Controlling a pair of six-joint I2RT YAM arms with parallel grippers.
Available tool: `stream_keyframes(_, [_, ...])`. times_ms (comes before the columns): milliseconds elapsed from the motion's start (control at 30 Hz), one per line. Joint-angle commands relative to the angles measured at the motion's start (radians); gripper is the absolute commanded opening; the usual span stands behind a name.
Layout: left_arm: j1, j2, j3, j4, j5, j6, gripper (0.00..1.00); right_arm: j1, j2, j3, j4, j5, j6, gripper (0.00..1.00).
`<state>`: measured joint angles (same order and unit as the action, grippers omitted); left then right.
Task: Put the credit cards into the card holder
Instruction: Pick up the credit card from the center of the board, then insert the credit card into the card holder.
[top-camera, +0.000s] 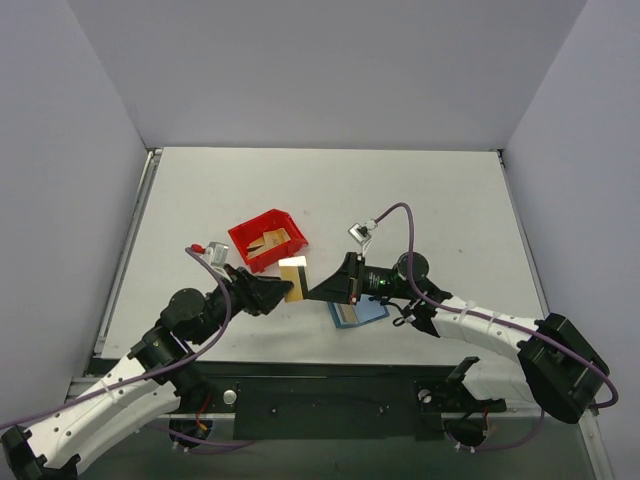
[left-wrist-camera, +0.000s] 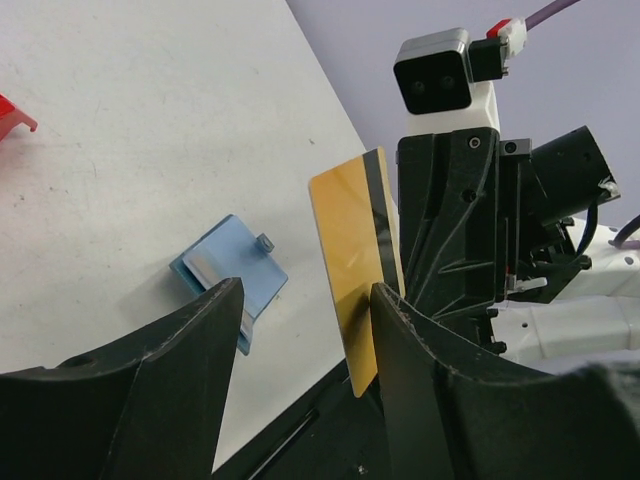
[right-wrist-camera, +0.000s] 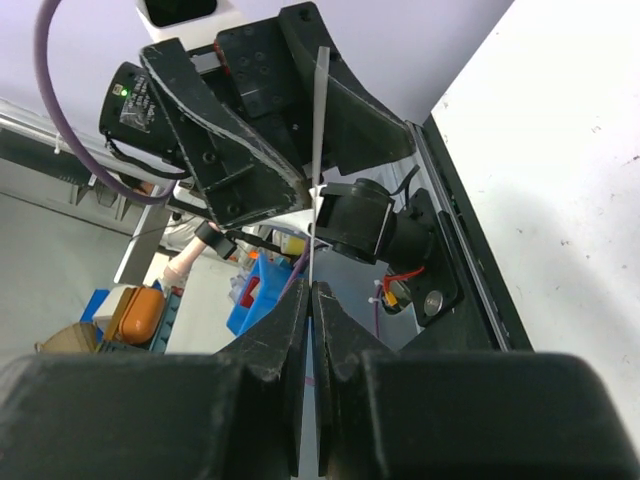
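Observation:
A gold-tan credit card with a dark stripe is held upright above the table between both grippers. My right gripper is shut on its edge; in the right wrist view the card shows edge-on, pinched in the gripper. My left gripper is open, its jaws standing either side of the card, which lies against the right finger. The teal-blue card holder lies on the table under my right arm; it also shows in the left wrist view. More tan cards lie in the red bin.
A red plastic bin stands on the table just behind the grippers. The table's near edge and a black rail run below the card holder. Grey walls enclose the table on three sides.

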<state>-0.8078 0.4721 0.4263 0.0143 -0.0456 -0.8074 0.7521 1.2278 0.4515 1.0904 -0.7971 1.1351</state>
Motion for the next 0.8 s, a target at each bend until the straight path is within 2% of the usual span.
stream_keyframes(0, [0.007, 0.003, -0.004, 0.101, 0.039, -0.01, 0.61, -0.005, -0.005, 0.001, 0.12, -0.045, 0.011, 0.0])
stream_keyframes(233, [0.013, 0.045, -0.009, 0.211, 0.093, -0.029, 0.35, -0.005, 0.002, 0.006, 0.109, -0.047, 0.009, 0.0])
stream_keyframes(300, [0.012, 0.057, -0.009, 0.236, 0.108, -0.036, 0.24, -0.005, 0.001, 0.004, 0.1, -0.045, 0.005, 0.0])
stream_keyframes(467, [0.015, 0.086, -0.014, 0.268, 0.141, -0.053, 0.03, -0.005, -0.013, 0.016, 0.059, -0.045, -0.026, 0.0])
stream_keyframes(533, [0.016, 0.089, -0.015, 0.266, 0.15, -0.058, 0.0, -0.01, -0.034, 0.026, 0.002, -0.037, -0.067, 0.12])
stream_keyframes(600, [0.016, 0.085, -0.023, 0.276, 0.158, -0.065, 0.0, -0.014, -0.065, 0.038, -0.088, -0.021, -0.122, 0.28])
stream_keyframes(667, [0.018, 0.082, -0.029, 0.285, 0.162, -0.075, 0.0, -0.014, -0.102, 0.055, -0.173, 0.001, -0.181, 0.35])
stream_keyframes(767, [0.018, 0.079, -0.035, 0.299, 0.177, -0.088, 0.0, -0.016, -0.139, 0.075, -0.245, 0.022, -0.238, 0.37])
